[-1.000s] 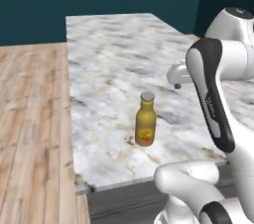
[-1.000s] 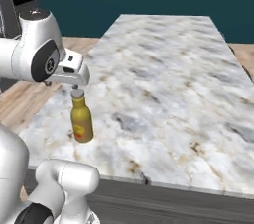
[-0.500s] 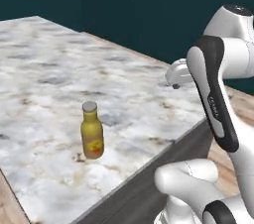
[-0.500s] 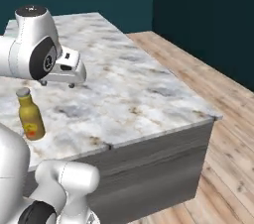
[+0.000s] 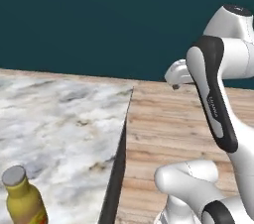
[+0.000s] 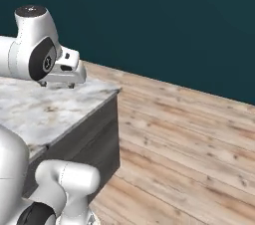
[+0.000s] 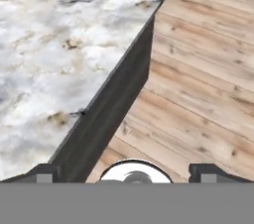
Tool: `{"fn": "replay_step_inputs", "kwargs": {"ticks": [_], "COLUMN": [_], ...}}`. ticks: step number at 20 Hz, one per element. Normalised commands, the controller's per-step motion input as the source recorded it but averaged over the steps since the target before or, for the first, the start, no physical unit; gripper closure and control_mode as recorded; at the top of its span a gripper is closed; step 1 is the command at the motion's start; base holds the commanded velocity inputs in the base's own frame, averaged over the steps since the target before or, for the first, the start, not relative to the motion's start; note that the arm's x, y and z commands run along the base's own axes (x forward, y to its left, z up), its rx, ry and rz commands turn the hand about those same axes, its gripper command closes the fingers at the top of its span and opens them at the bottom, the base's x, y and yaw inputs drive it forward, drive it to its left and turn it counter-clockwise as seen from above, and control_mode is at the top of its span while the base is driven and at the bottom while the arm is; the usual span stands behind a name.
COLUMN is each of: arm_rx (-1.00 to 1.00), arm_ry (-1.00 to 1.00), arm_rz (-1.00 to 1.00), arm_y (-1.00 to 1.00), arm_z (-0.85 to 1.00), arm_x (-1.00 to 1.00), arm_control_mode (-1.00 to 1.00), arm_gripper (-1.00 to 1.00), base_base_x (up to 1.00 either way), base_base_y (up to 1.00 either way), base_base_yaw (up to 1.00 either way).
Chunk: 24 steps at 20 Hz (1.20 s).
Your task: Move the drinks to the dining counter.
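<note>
fingers: spread wide, holding nothing, above the worktop's edge and the wood floor | bottle: amber, grey cap, upright on marble worktop, low in left base view, well apart from fingers | worktop end: dark grey side meets floor | wall: dark teal

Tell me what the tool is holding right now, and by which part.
Nothing. The tool is open and empty; the tall amber bottle with the grey cap stands apart on the marble counter.
</note>
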Motion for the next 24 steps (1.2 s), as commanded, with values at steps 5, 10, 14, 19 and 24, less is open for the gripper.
{"fn": "replay_step_inputs", "kwargs": {"ticks": [5,10,14,19,24], "arm_rx": [0.00,0.00,0.00,0.00,0.00], "arm_ry": [0.00,0.00,0.00,0.00,0.00], "arm_rz": [0.00,0.00,0.00,0.00,0.00], "arm_y": [0.00,0.00,0.00,0.00,0.00], "arm_z": [0.00,0.00,0.00,0.00,0.00], "arm_x": [0.00,0.00,0.00,0.00,0.00], "arm_control_mode": [1.00,1.00,1.00,1.00,1.00], "arm_gripper": [-1.00,-1.00,-1.00,-1.00,-1.00], "base_base_x": [0.00,0.00,0.00,0.00,0.00], "base_base_y": [0.00,0.00,0.00,0.00,0.00], "base_base_yaw": [-1.00,-1.00,-1.00,-1.00,-1.00]}}
